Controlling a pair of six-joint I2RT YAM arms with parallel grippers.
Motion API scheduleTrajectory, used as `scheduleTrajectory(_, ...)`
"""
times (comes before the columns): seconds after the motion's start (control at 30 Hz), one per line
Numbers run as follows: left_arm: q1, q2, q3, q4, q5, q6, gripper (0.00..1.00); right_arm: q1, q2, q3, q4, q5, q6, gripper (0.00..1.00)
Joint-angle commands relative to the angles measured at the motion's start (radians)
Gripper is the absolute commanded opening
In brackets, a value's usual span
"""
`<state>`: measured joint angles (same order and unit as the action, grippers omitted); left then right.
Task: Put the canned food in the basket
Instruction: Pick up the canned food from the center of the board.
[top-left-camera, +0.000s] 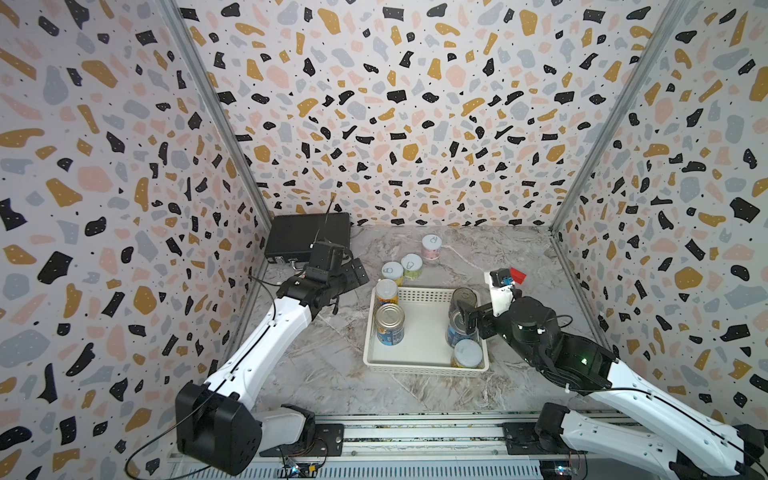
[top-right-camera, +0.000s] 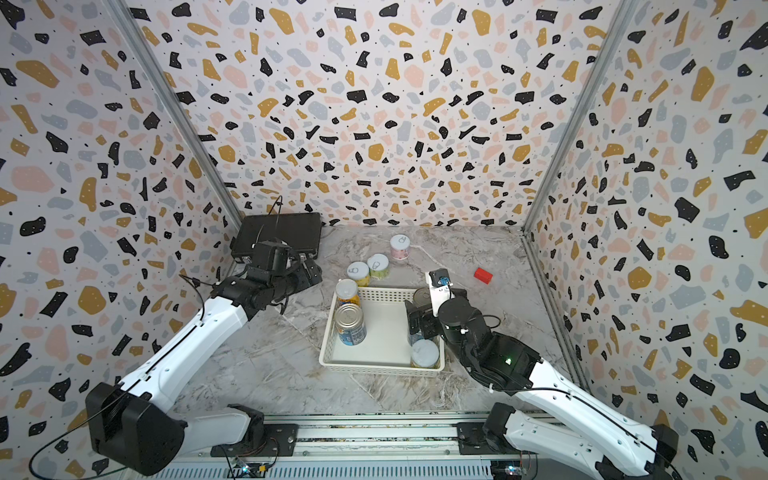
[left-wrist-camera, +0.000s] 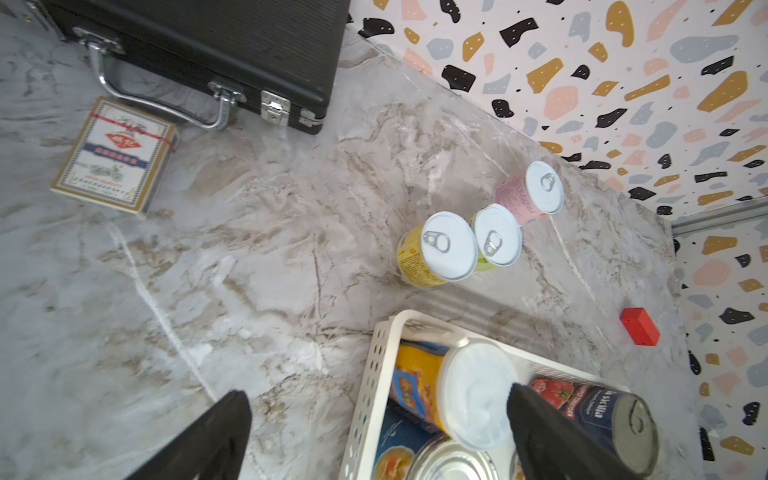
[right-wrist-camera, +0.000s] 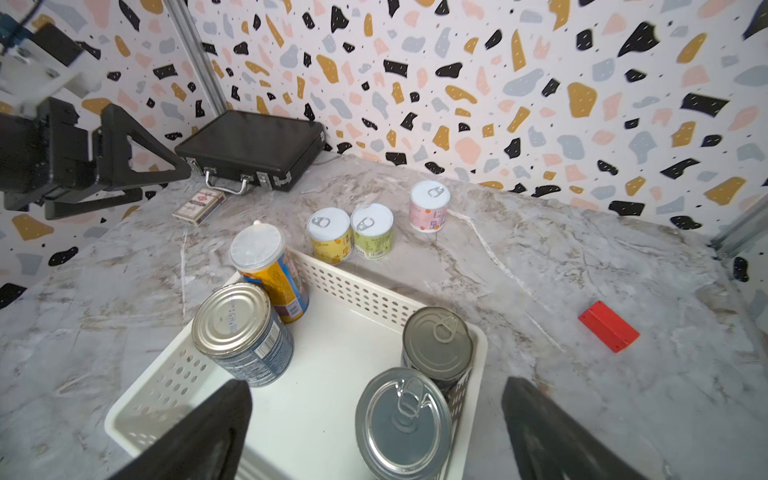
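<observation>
1. At the far left, the black hard-shell briefcase (top-left-camera: 309, 239) and the flat printed card packet (left-wrist-camera: 114, 156) are not part of the task.
2. The left gripper (top-left-camera: 356, 272) hangs above the marble table (top-left-camera: 316, 365) with its jaws spread wide and empty.
3. Three cans are not yet in. The small yellow-labelled can with a white pull-tab top (top-left-camera: 392, 272) stands just beside its green-labelled twin (top-left-camera: 412, 266), and the pink-labelled one (top-left-camera: 431, 247) is near them. All three stand upright just beyond the basket's far wall, to the right of the left claw. That arm looks the nearer, and a sideways reach across their vertical axes should suit.
4. The shallow white perforated plastic basket (top-left-camera: 424, 365) holds five upright cans.
5. The right gripper (right-wrist-camera: 376, 390) is released. Its jaws hang well above the blue bare-metal-topped can (right-wrist-camera: 403, 424) inside the basket.
6. The small red block (top-right-camera: 483, 275) lies well apart.
</observation>
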<state>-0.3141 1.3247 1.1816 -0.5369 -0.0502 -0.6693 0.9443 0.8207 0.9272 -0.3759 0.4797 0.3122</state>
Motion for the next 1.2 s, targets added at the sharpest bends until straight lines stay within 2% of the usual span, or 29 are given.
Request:
scheduleTrajectory(0.0, 0.006, 0.084, 0.098, -0.038, 0.044, 0.005, 1.0, -0.013, -0.024, 0.003, 0.021, 0.05, -0.018, 1.0)
scheduleTrajectory(0.23, 0.003, 0.299, 0.276, -0.087, 0.067, 0.031, 1.0, -0.033, -0.032, 0.002, 0.005, 0.036, -0.003, 1.0)
scheduleTrajectory(0.4, -0.006, 0.425, 0.418, -0.141, 0.041, 0.066, 1.0, -0.045, -0.036, 0.001, -0.003, 0.035, 0.006, 1.0)
scheduleTrajectory(0.7, -0.036, 0.678, 0.711, -0.251, 0.023, 0.184, 1.0, -0.055, -0.035, 0.001, -0.011, 0.022, 0.022, 1.0)
scheduleTrajectory(0.93, -0.069, 0.875, 0.922, -0.297, 0.077, 0.256, 1.0, -0.058, -0.024, 0.003, -0.024, 0.023, 0.045, 1.0)
scheduleTrajectory(1.17, -0.123, 1.011, 1.148, -0.391, 0.038, 0.335, 1.0, -0.061, -0.021, 0.004, -0.031, 0.005, 0.059, 1.0)
